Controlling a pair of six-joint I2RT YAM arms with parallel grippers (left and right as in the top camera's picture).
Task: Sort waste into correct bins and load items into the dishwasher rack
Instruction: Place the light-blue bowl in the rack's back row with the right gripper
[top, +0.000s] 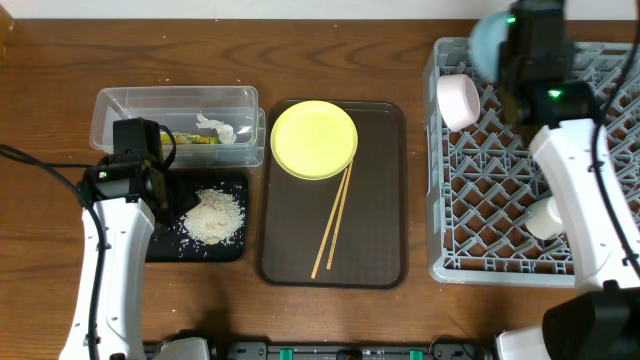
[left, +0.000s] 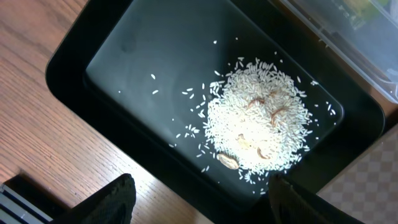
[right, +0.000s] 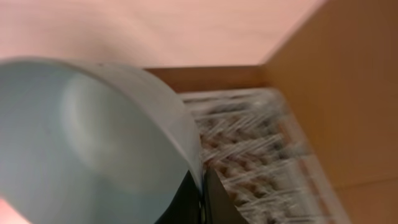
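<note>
My right gripper (right: 201, 193) is shut on the rim of the light blue bowl (right: 87, 143) and holds it above the far left corner of the grey dishwasher rack (top: 480, 200); the bowl shows overhead (top: 488, 42). The pink bowl (top: 458, 102) stands on edge in the rack, and the whitish cup (top: 545, 217) lies in it. My left gripper (left: 199, 199) is open and empty over the black tray (left: 112, 93) with the rice scraps (left: 261, 127). The clear tub (top: 130, 110) holds the wrapper (top: 190, 138) and tissue (top: 222, 128). The yellow plate (top: 314, 139) and chopsticks (top: 333, 222) lie on the brown tray (top: 385, 210).
The wooden table (top: 60, 60) runs around everything. The clear tub's edge (left: 348, 37) shows beside the black tray in the left wrist view. The right arm (top: 590, 190) reaches across the rack's right side.
</note>
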